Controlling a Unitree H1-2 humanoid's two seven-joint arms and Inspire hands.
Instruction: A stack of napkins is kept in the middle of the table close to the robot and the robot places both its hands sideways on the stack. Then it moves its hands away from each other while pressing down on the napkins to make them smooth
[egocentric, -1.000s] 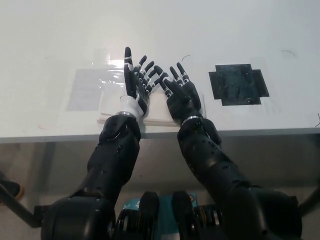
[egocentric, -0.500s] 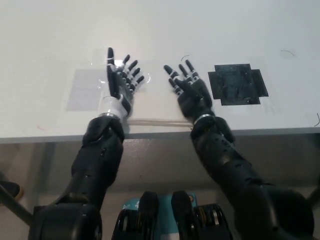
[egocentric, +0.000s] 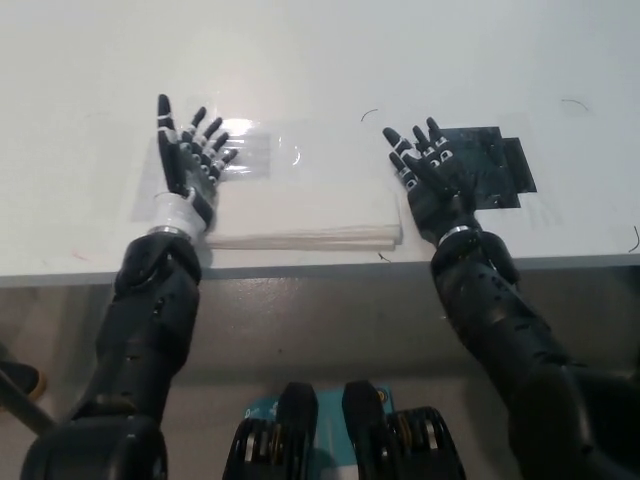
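Note:
A flat stack of white napkins (egocentric: 300, 205) lies near the front edge of the white table (egocentric: 320, 60), its layered edge showing along the front. My left hand (egocentric: 187, 172) stands sideways at the stack's left end, fingers spread and pointing away from me, holding nothing. At the stack's right end my right hand (egocentric: 430, 178) is also on edge, open, fingers apart. The napkin top between the hands is uncovered.
A black cross-shaped patch (egocentric: 490, 170) lies flat on the table just right of my right hand, partly behind it. A clear plastic sheet (egocentric: 250, 140) lies under and behind the stack. The table's front edge (egocentric: 320, 265) runs just below the stack.
Both hands have slid apart along the stack, the left one leftward and the right one rightward, from nearly touching at the middle to the stack's two ends. The napkins are now uncovered.

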